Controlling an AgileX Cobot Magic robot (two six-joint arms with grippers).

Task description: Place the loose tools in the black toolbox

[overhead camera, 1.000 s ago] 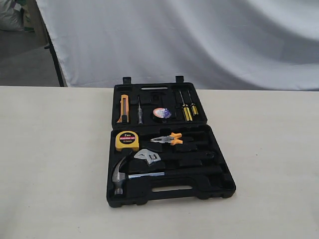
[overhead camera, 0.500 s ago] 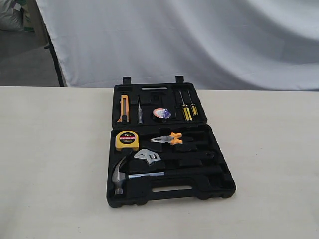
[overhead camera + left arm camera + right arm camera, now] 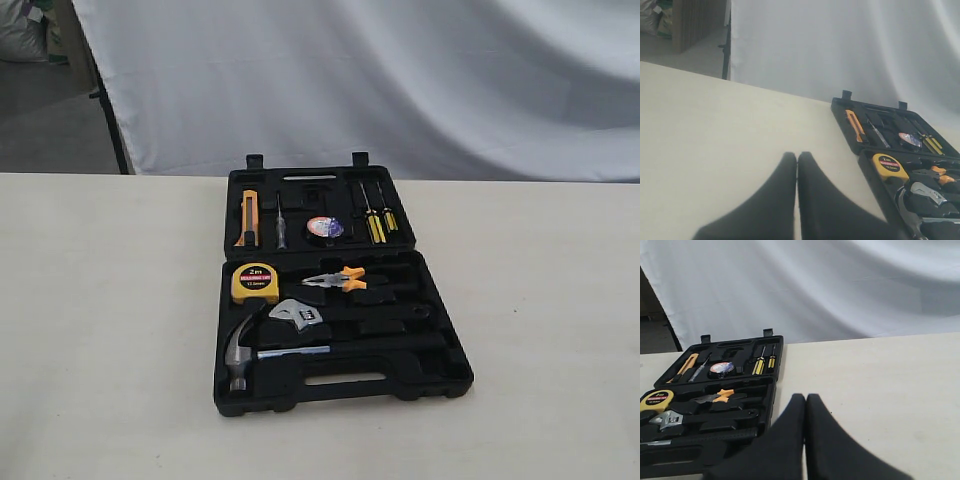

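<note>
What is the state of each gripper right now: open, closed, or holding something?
Left gripper: closed, fingers pressed together, holding nothing.
Right gripper: closed, fingers pressed together, holding nothing.

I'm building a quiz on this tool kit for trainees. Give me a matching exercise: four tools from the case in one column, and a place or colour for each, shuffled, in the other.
Column one:
1. hammer
2. tape roll
3. tape measure
4. pliers

Column two:
a. far half of the toolbox
b. yellow body
c. orange handles
d. alongside the slot handle

Pairs: 1-d, 2-a, 3-b, 4-c.
</note>
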